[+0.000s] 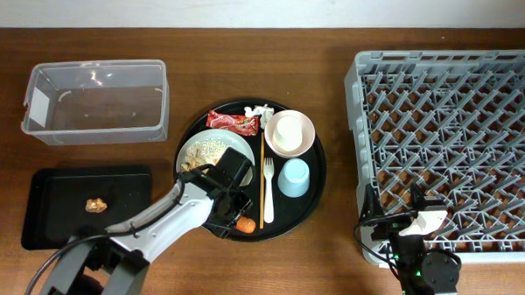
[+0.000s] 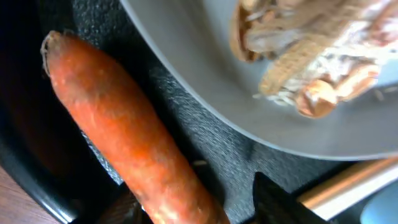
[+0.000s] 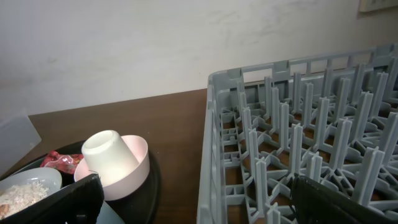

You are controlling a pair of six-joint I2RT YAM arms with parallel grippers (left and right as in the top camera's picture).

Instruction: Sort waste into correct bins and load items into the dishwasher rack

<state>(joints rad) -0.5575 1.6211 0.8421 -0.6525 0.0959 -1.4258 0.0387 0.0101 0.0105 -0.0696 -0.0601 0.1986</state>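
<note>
The orange carrot lies on the round black tray's front edge. In the left wrist view the carrot sits between my left gripper's open fingers, with a gap to the right finger. The left gripper hovers low beside the grey-green plate, which holds rice and brown bits. The red wrapper and white tissue lie at the tray's back. The cream cup stands upside down in the pink bowl. My right gripper is open and empty at the grey rack's front left corner.
The clear tub stands at the back left. The shallow black tray in front of it holds one brown scrap. The light blue cup, white fork and chopstick lie on the round black tray.
</note>
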